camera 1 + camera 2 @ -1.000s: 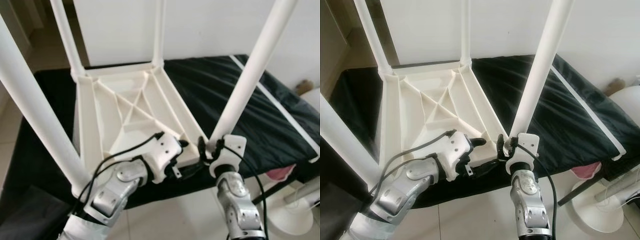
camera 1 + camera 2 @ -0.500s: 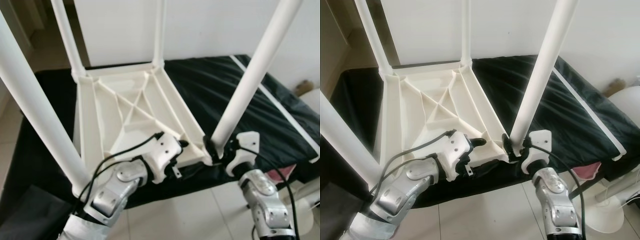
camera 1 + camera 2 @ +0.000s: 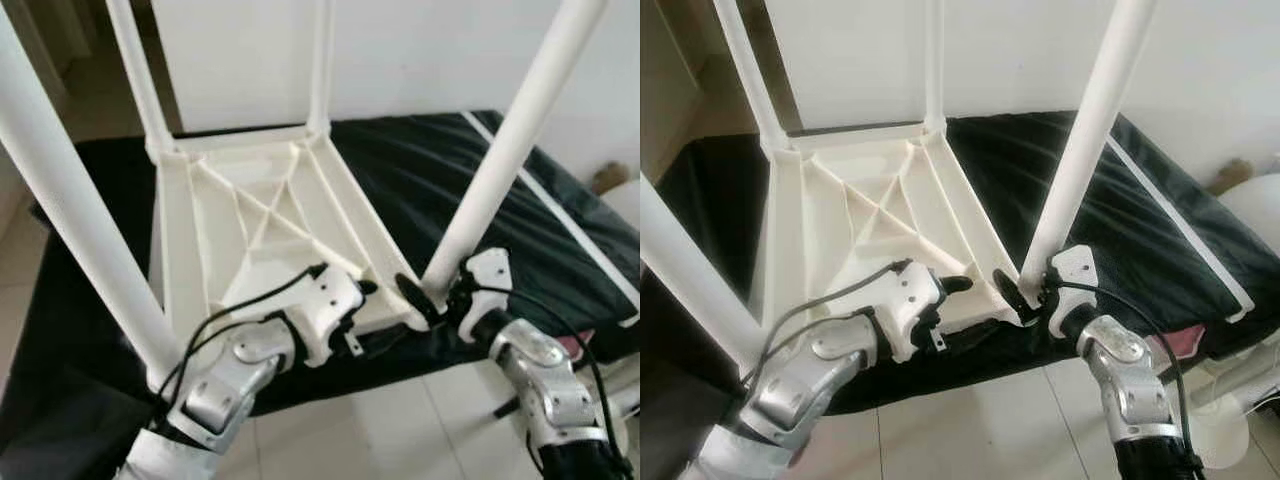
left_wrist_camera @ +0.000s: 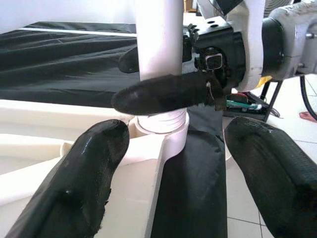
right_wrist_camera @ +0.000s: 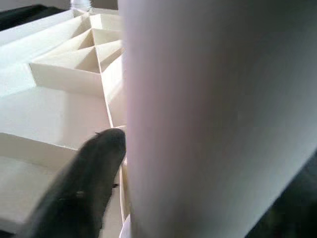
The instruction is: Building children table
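White plastic children's table (image 3: 260, 215) lies upside down on the black cloth-covered surface (image 3: 440, 190). We judge the leg-fastening step: right gripper (image 4: 163, 74) is open around the near-right leg (image 3: 500, 165) at its socket, about 5 o'clock; next, twist it tight. Left gripper (image 4: 168, 168), spread wide, hovers by the frame; the left wrist view reveals the threaded collar (image 4: 161, 121).

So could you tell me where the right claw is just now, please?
The right claw is open around the base of the near right leg, at the near right corner of the upturned table, with the left claw just beside it.
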